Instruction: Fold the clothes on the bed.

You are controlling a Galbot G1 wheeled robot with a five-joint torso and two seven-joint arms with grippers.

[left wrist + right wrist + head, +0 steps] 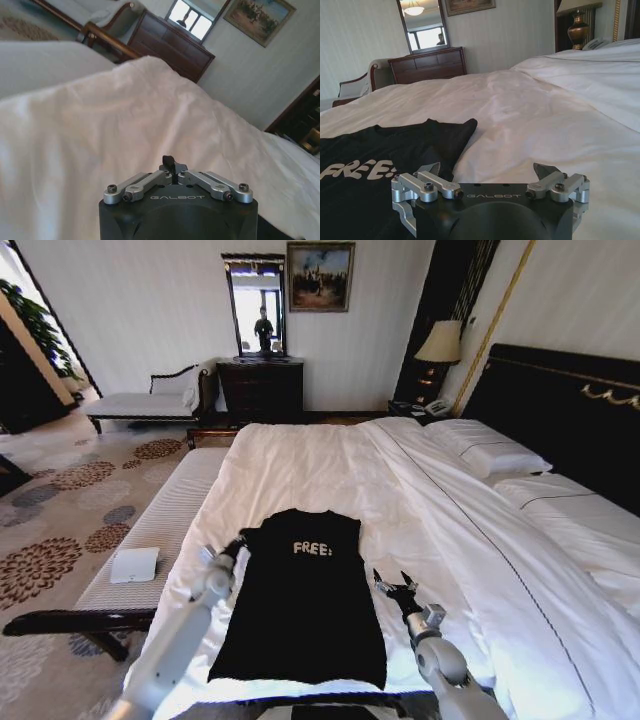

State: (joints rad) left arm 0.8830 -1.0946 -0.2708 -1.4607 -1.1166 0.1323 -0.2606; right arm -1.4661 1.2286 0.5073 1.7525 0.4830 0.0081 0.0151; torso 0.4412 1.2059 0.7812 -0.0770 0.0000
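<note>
The clothes are one black T-shirt [305,600] with white "FREE!" lettering, lying flat and narrow near the foot of the bed [450,530] on its white duvet. My left gripper [238,542] sits at the shirt's left shoulder corner. In the left wrist view that gripper [170,162] has its fingers drawn together over the white duvet [100,125], and I can see a small bit of black cloth pinched between them. My right gripper [393,582] rests on the duvet just right of the shirt, fingers open and empty. In the right wrist view it [487,169] stands beside the shirt [380,150].
A pale striped bench [160,520] with a white flat item [134,564] runs along the bed's left side. Pillows [490,452] and the dark headboard [560,410] are at the right. Behind stand a dresser [262,388], a chaise [150,402] and a lamp [441,343].
</note>
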